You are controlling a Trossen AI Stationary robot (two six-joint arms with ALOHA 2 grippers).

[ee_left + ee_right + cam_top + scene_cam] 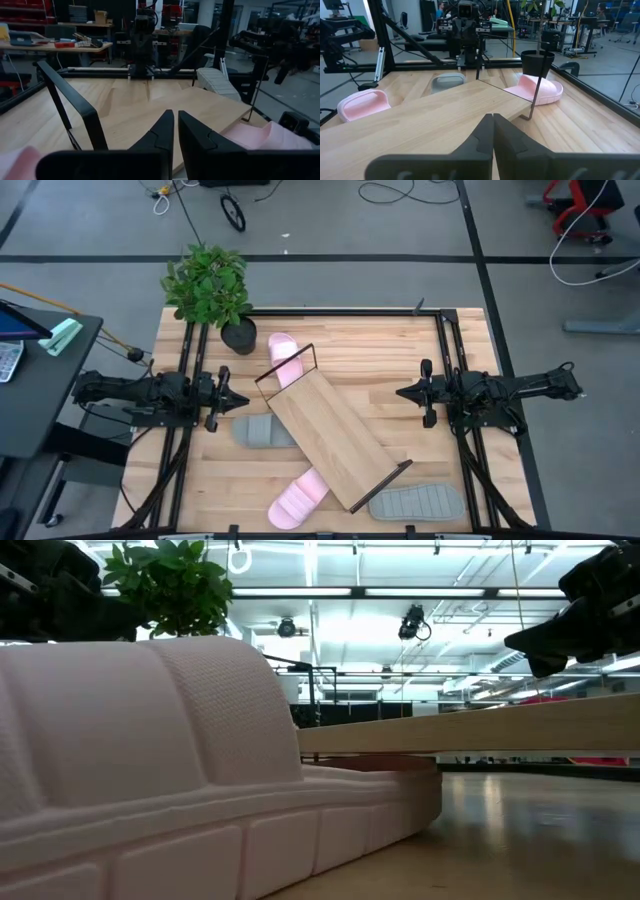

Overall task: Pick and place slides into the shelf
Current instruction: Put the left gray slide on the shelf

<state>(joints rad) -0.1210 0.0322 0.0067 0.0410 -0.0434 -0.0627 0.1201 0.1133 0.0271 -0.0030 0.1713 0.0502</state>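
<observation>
The shelf, a light-wood board with dark wire frames at both ends, lies diagonally mid-table. One pink slide pokes out from under its far end, and a grey slide from under its left side. The second pink slide reaches under its near edge. The second grey slide lies beside its near-right end. My left gripper hovers shut left of the shelf. My right gripper hovers shut to its right. Both touch nothing.
A potted plant stands at the far left, its dark pot next to the far pink slide. Bare tabletop lies between the shelf and the far-right corner. The near pink slide fills the low view's left.
</observation>
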